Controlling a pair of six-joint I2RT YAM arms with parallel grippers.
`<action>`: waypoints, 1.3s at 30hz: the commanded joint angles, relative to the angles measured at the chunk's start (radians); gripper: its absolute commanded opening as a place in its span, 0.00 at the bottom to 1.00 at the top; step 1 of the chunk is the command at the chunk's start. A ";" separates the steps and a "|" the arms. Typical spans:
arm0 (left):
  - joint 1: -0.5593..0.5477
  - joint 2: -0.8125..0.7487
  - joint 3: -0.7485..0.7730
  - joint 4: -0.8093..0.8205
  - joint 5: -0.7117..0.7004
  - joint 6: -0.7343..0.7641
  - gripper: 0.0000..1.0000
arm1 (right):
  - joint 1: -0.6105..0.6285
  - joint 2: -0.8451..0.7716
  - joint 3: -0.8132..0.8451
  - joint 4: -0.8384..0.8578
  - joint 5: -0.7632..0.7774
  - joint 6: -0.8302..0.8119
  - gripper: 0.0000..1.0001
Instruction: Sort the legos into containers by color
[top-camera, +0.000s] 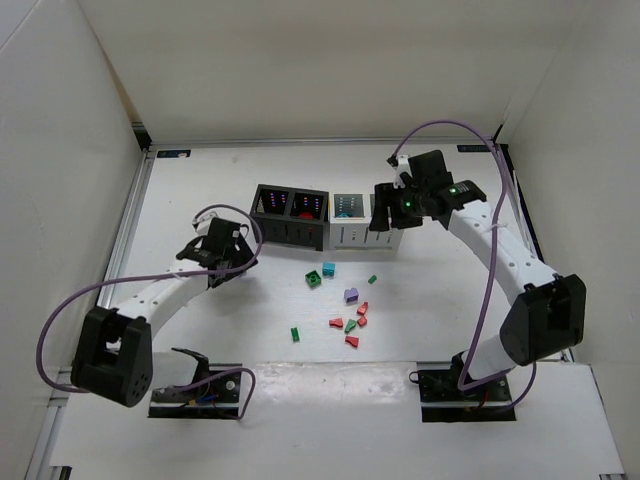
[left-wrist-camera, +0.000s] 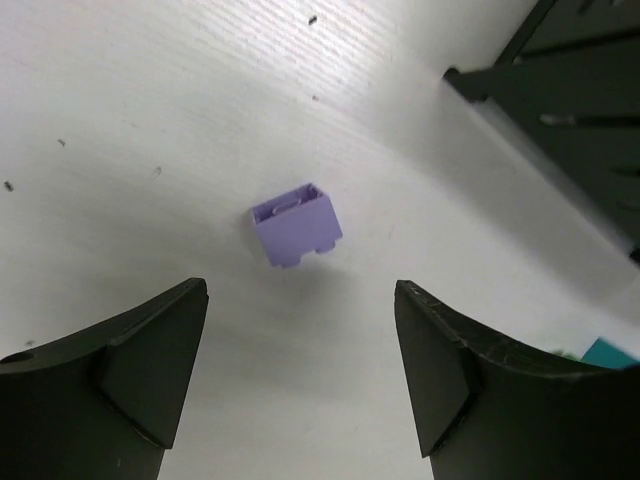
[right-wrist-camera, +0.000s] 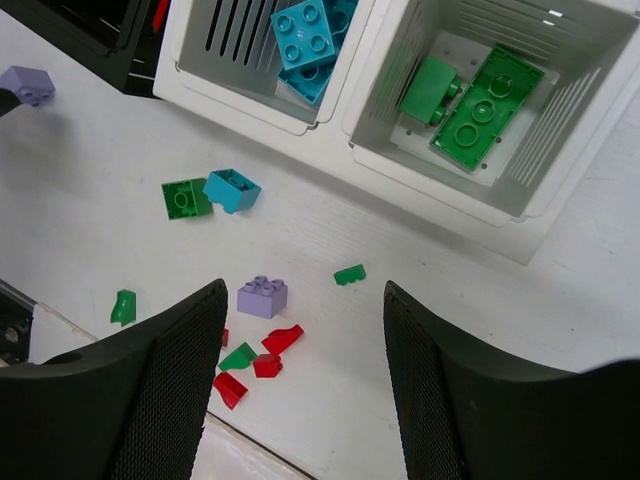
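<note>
My left gripper is open and empty just left of the black bins. In the left wrist view its jaws stand wide apart short of a purple lego lying on the table, not touching it. My right gripper is open and empty over the white bins. In the right wrist view the left white bin holds teal legos and the right white bin holds green legos. Loose legos lie mid-table: purple, teal, green, several red.
The black bins stand close to the right of the left gripper. A lone green lego lies nearer the arm bases. White walls enclose the table on the left, back and right. A raised white strip runs along the near edge.
</note>
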 joint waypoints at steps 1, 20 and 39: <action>0.004 -0.011 -0.075 0.235 -0.044 -0.101 0.87 | 0.014 0.014 0.045 -0.015 -0.014 -0.009 0.67; 0.064 0.087 -0.062 0.211 -0.055 -0.243 0.67 | 0.002 0.027 0.080 -0.047 0.009 -0.014 0.67; 0.007 0.160 0.078 -0.031 -0.176 -0.297 0.62 | -0.024 0.004 0.077 -0.057 0.009 -0.021 0.67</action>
